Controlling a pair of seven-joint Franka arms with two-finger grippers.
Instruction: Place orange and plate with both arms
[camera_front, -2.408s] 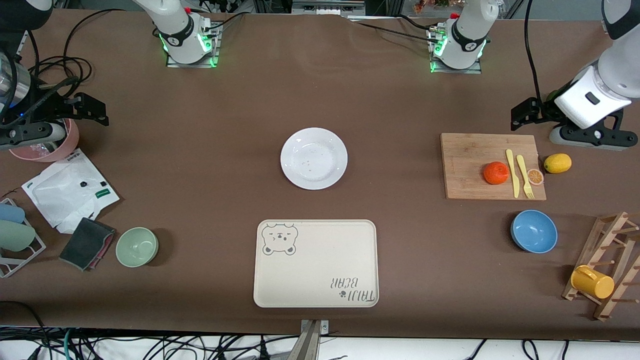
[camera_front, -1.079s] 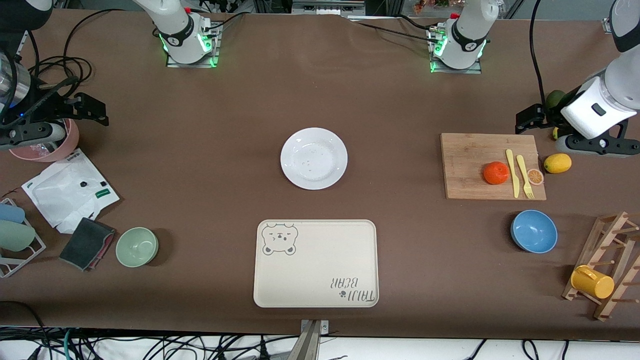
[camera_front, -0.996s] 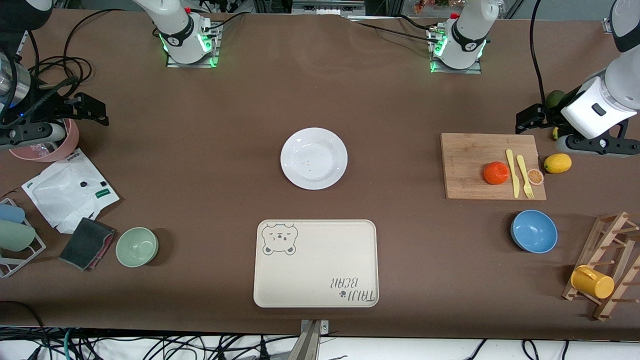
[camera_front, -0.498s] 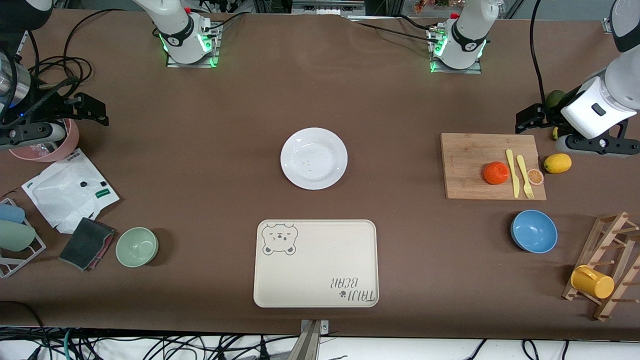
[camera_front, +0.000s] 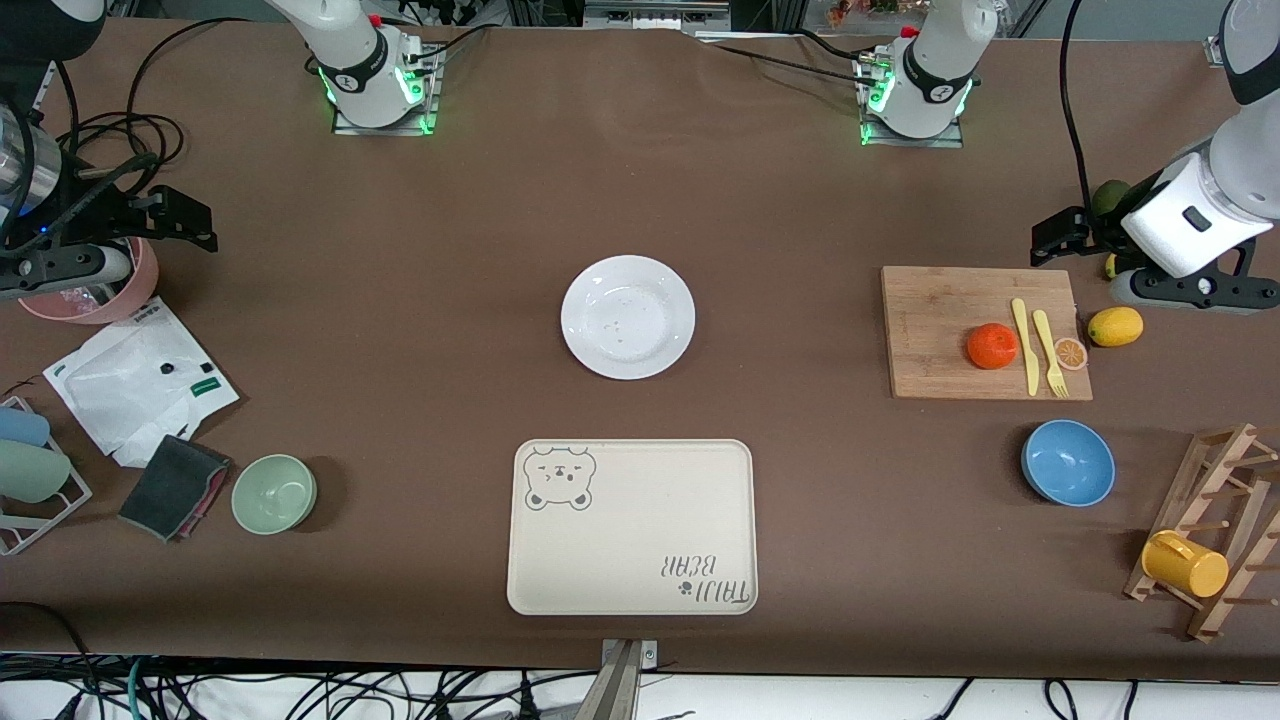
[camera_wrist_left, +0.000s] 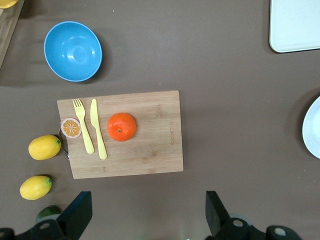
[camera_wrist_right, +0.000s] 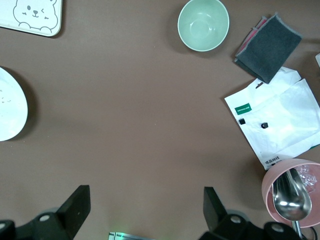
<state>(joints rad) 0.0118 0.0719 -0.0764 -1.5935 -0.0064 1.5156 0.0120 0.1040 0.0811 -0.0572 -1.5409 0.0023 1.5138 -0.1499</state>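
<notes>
The orange (camera_front: 992, 346) sits on the wooden cutting board (camera_front: 940, 300) toward the left arm's end of the surface (camera_front: 450, 250), just beside a yellow plastic knife (camera_front: 1025, 346) and fork (camera_front: 1049, 352), with a small orange slice (camera_front: 1071, 353) at the board's edge and a lemon (camera_front: 1115, 326) on the surface next to it. The left hand (camera_front: 1060, 235) hangs in the air above the surface at that end, near the board's edge farther from the front camera; its two fingers are spread wide with nothing between them, and in the left wrist view the left hand (camera_wrist_left: 145, 215) shows the orange (camera_wrist_left: 122, 126) lying apart from the fingertips, the board between them. A second lemon (camera_wrist_left: 35, 187) and a blue bowl (camera_wrist_left: 73, 50) also show there. The plate (camera_front: 628, 316) lies bare in the middle of the surface, well apart from both hands, with the beige bear-print tray (camera_front: 631, 526) nearer to the front camera than it. The right hand (camera_front: 180, 220) waits up in the air at the right arm's end, over the surface beside a pink cup (camera_front: 95, 295) holding a metal spoon (camera_wrist_right: 289, 192); its fingers too stand wide apart and hold nothing. Near it lie a white packet (camera_front: 135, 380), a dark cloth (camera_front: 172, 487) and a green bowl (camera_front: 274, 493).
</notes>
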